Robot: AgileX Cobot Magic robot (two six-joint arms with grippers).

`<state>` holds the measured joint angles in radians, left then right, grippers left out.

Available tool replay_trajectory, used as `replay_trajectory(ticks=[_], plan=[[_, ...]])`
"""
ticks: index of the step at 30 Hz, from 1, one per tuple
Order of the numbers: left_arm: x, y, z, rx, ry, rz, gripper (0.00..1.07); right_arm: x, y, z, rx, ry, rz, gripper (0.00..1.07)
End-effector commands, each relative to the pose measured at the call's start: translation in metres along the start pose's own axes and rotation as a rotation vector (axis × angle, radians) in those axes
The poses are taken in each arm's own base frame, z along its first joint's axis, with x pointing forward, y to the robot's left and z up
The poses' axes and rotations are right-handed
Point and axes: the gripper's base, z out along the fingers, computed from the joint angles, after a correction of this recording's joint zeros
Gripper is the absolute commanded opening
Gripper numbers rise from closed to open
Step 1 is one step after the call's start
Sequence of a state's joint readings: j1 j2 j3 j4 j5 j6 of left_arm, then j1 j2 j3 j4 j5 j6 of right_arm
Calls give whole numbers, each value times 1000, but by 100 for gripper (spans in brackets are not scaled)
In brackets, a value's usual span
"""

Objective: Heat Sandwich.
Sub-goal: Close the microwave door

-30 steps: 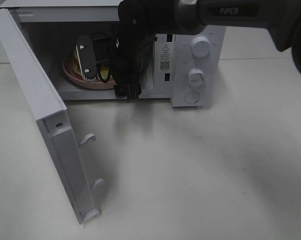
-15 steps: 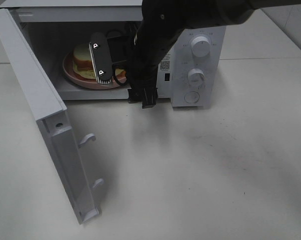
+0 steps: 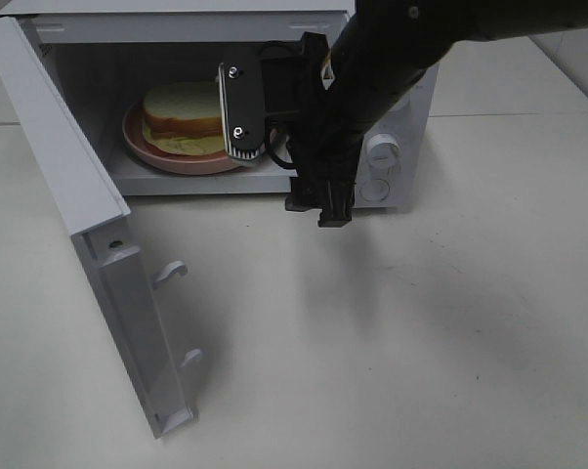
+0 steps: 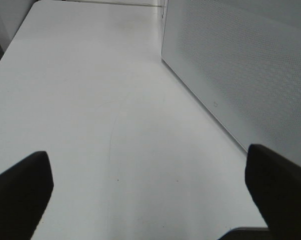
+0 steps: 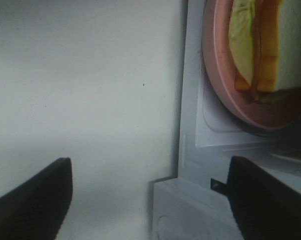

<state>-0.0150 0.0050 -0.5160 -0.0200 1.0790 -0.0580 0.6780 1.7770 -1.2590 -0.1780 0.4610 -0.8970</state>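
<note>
— Where is the sandwich (image 3: 182, 115)?
— On its pink plate (image 3: 162, 159) inside the microwave (image 3: 177, 25). The right gripper (image 5: 150, 200) has backed out to the microwave's mouth, jaws spread and empty.
— And the left gripper (image 4: 150, 195)?
— Spread wide near the microwave, holding nothing. Shutting the door (image 3: 60, 166) looks next.

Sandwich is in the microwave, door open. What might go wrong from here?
The open right claw hangs at the cavity mouth near the round pink plate; a sideways move may knock it and the white-bread sandwich. That plate looks close to the front lip, so the white microwave door might strike it on closing.
</note>
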Motion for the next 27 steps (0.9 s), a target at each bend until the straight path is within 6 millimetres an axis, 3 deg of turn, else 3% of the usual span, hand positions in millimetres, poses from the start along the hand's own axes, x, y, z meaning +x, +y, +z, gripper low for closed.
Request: replay_trajectory(ticks=[1, 9, 21, 27], plan=[[0, -1, 0, 1, -7, -10, 98, 4, 5, -14, 9, -9, 53, 76], [0, -1, 0, 1, -7, -10, 98, 24, 32, -54, 17, -15, 199, 76], [0, -1, 0, 1, -7, -10, 98, 50, 70, -90, 27, -28, 462, 76], [0, -1, 0, 1, -7, -10, 98, 63, 84, -122, 21, 0, 698, 76]])
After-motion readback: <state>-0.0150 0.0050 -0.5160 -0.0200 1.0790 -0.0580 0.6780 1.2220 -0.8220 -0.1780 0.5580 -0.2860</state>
